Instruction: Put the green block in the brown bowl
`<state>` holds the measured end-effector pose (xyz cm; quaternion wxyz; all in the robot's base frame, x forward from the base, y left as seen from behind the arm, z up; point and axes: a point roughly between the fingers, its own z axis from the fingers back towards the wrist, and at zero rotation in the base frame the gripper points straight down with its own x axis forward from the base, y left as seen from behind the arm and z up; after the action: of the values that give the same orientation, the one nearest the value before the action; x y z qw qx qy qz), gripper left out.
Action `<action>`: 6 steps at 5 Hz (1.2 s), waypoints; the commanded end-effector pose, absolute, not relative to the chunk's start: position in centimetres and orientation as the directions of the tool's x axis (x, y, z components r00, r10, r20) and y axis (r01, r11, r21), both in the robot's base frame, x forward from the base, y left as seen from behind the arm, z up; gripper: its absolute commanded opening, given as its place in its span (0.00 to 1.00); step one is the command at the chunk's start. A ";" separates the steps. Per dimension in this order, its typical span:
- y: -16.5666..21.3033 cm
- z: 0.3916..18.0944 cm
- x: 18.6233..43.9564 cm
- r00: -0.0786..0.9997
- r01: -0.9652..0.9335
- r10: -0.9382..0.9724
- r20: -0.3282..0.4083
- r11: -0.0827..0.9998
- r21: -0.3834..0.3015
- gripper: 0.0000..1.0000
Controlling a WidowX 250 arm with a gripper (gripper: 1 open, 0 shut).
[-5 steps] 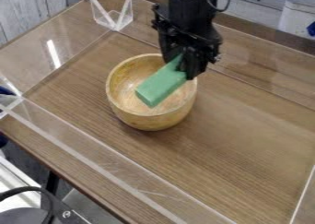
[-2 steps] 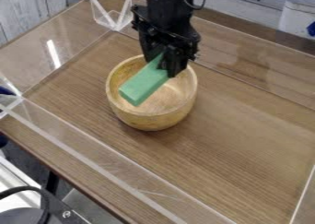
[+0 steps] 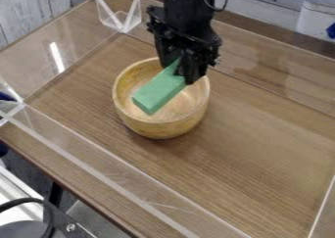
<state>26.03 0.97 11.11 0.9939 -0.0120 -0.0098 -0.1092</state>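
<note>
1. The tool [image 3: 182, 68] is closed on the block [image 3: 160, 88], holding its upper end.
2. The block slants down over the bowl [image 3: 163, 122], within its rim as I see it.
3. The bowl sits on the surface [image 3: 225, 173].

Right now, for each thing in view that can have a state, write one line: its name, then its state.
Green block: tilted, over the bowl
Brown bowl: upright, on the table
End effector: shut on the green block
Table: bearing the bowl
</note>
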 end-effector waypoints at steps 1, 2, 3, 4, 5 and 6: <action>0.6 13.5 26.7 0.967 0.232 -0.230 0.107 0.973 -0.004 0.00; 1.3 12.5 26.8 0.975 0.210 -0.209 0.081 0.978 -0.006 0.00; 2.1 11.4 26.8 0.981 0.188 -0.187 0.054 0.982 -0.007 0.00; 2.8 10.4 27.0 0.986 0.167 -0.166 0.030 0.986 -0.008 0.00; 3.5 9.3 27.0 0.989 0.150 -0.150 0.005 0.989 -0.008 0.00; 3.8 8.8 27.0 0.990 0.139 -0.139 -0.008 0.990 -0.010 0.00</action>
<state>26.41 3.45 7.74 0.9970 -0.0112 0.0266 -0.0714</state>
